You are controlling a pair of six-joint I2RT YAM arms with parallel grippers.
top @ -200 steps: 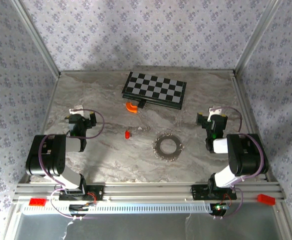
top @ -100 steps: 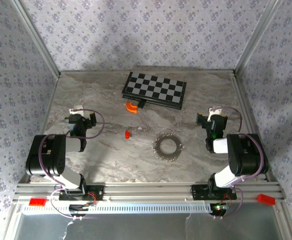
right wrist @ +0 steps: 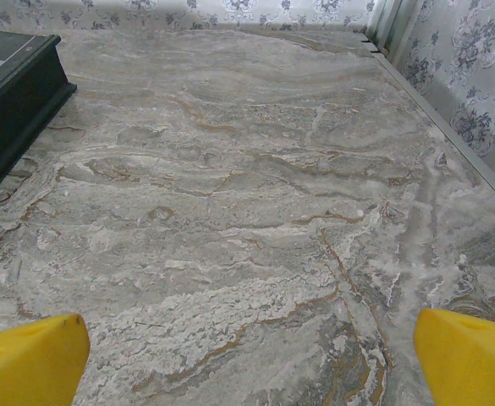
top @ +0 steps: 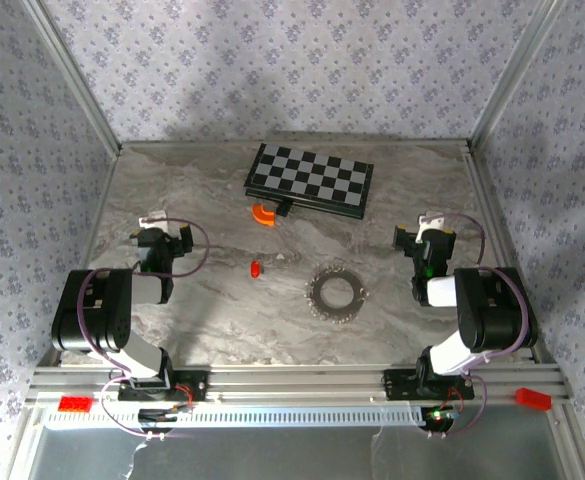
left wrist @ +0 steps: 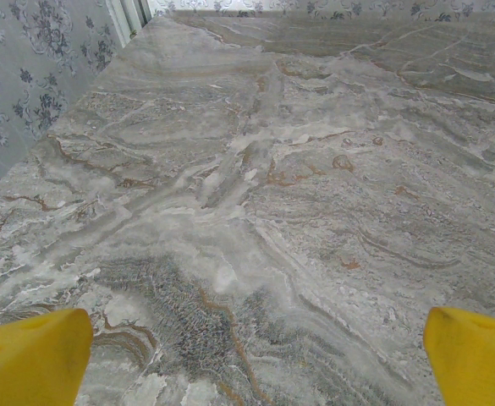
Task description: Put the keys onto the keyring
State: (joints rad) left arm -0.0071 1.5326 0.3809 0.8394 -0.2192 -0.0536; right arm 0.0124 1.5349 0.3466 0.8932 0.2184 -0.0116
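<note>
Keyring [top: 334, 292], wreathed in silver keys [top: 317, 300], lying mid-worktop; red-headed key [top: 255, 268], seemingly flat, lying apart just left of the keyring; left gripper [top: 162, 228] and right gripper [top: 427, 232] gaping wide, empty. Risking skidding that tiny key away while pinching.

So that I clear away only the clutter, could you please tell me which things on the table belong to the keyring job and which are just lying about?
For the job:
red-headed key
silver keys, fanned around the keyring

Just lying about:
chessboard
orange curved piece
</note>
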